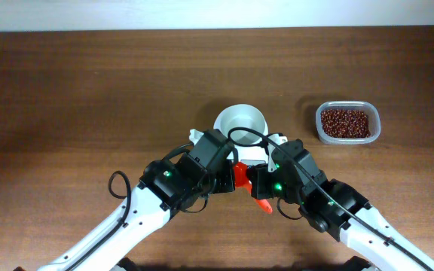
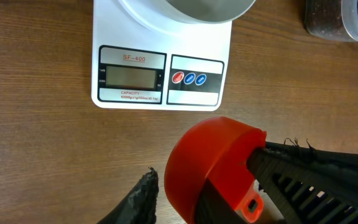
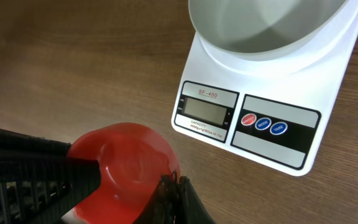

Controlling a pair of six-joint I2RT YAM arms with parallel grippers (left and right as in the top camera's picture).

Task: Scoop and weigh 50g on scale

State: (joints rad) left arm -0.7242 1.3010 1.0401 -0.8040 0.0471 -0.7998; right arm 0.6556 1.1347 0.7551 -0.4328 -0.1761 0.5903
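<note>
- On the left wrist view, the scale [image 2: 197, 56] sits on the table [image 2: 36, 155] just beyond the red scoop [image 2: 210, 162]. The frame's top edge cuts off its white bowl [image 2: 197, 9], so I get only the near rim there.
- The display [image 2: 131, 76] reads as flat grey, and I can make out no digits on it. A red and two blue buttons [image 2: 190, 78] sit to its right.
- From overhead, both arms meet above the scale and hide part of its body. The bowl shows just past them, its inside plain white.
- The right gripper [image 3: 171, 185] has its fingertips pressed together at the scoop's near edge, pinching it. The fingers cover the exact spot they bite on.
- The left gripper [image 1: 230, 178] is harder to read. One finger [image 2: 143, 198] stands just left of the scoop's cup with a thin strip of wood showing between them. I cannot pick out its partner, so I cannot tell whether those jaws are clamped on the scoop or only around it.
- A ribbed black bar [image 2: 316, 183] reaches in from the right and touches the scoop. A similar one enters the right wrist view from the left. I cannot say for sure which arm either belongs to.
- The tub [image 1: 377, 124] of dark red beans [image 1: 345, 123] stands to the right of the scale, apart from both arms. The left wrist view catches only a corner of it.
</note>
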